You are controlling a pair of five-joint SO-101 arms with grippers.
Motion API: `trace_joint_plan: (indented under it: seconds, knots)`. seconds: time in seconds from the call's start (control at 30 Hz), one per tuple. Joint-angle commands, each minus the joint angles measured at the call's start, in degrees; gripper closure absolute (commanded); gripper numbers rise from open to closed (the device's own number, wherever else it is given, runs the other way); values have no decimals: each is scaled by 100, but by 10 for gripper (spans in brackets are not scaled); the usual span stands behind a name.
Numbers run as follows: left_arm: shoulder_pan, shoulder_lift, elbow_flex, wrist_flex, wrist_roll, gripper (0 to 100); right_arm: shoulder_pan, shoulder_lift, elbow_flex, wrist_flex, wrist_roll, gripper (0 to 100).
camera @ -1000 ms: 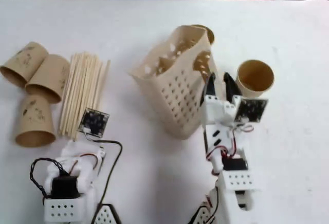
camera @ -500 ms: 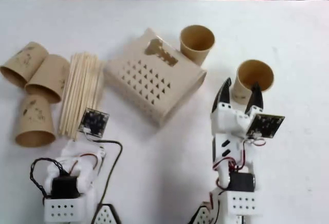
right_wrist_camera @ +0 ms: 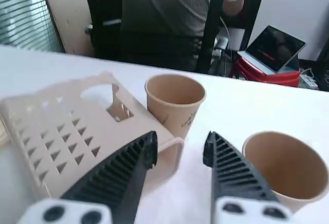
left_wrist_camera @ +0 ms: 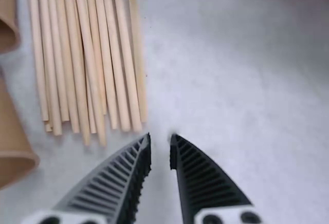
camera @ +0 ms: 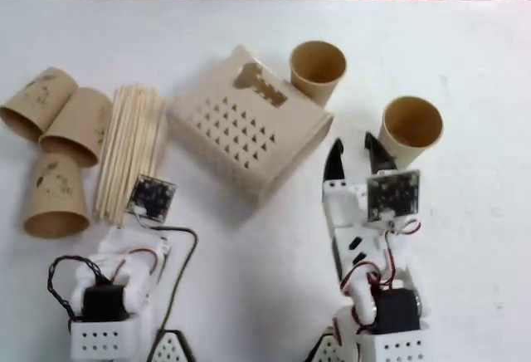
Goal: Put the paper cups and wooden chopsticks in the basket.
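At mid-bench the basket lies tipped on its side, its perforated wall facing up. The right arm's jaws stand wide apart and empty near the basket's mouth end, between it and an upright paper cup. The right wrist view shows bare bench in their gap. A second upright cup stands just behind the basket. In the left wrist view, the left arm's jaws are parted by a narrow gap, gripping nothing, just short of the ends of the wooden chopsticks. The high view adds three toppled cups beside that one bundle. That makes five cups and one basket.
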Motion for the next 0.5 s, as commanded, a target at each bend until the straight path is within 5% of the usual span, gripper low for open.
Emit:
trace_joint_plan:
  seconds: [0.0, 0.17, 0.37, 0.47]
  knots:
    - [-13, -13, -9, 9, -26, 915, 4, 259, -818, 1191, 677, 848]
    - [-13, -13, -9, 9, -26, 915, 119, 330, -985, 2554, 1670, 852]
    - [4, -13, -9, 9, -9, 916, 444, 321, -589, 2765, 1732, 984]
    - [-31, -13, -9, 9, -9, 917, 426, 330, -237, 2730, 1697, 964]
